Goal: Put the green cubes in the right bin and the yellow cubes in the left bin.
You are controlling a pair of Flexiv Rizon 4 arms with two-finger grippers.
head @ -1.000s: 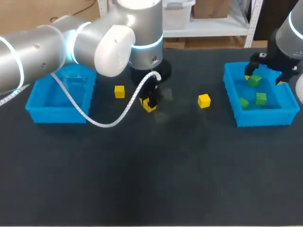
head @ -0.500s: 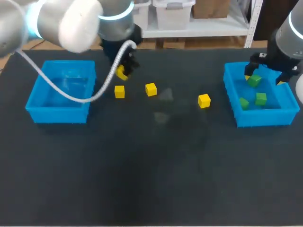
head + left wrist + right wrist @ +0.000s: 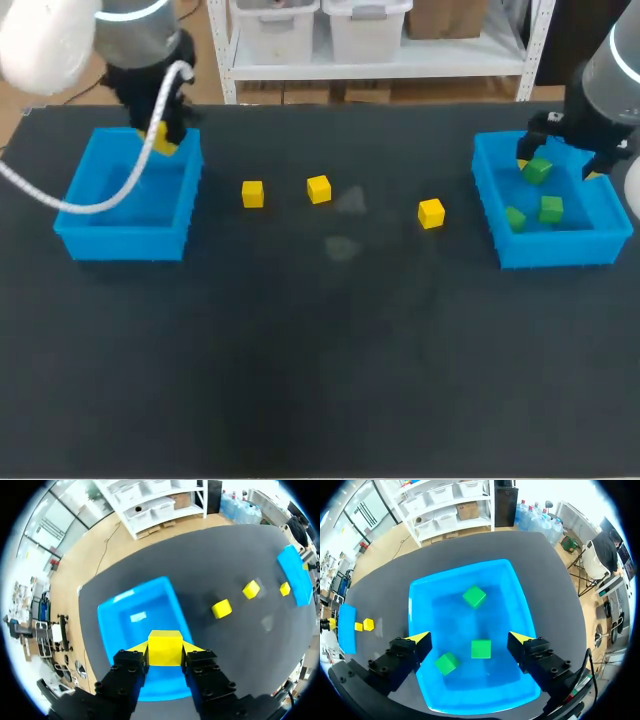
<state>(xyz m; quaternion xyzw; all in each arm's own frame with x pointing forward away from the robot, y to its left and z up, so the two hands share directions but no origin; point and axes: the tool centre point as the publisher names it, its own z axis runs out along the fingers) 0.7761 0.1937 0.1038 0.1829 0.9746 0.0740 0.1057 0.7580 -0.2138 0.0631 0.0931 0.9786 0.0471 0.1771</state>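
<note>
My left pincer (image 3: 165, 652) is gripping a yellow cube (image 3: 165, 642) over the inside of the left bin (image 3: 120, 243), so letting go here is risking a tumble onto the bench (image 3: 320, 340).

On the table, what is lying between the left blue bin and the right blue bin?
In the head view, three lie there, apart: a yellow cube nearest the left bin, a second beside it, a third nearer the right bin.

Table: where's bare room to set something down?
The whole near half of the table, in front of the three loose yellow cubes, is bare. The floor of the left bin is free too. Crowded: the right bin, with three green cubes.
</note>
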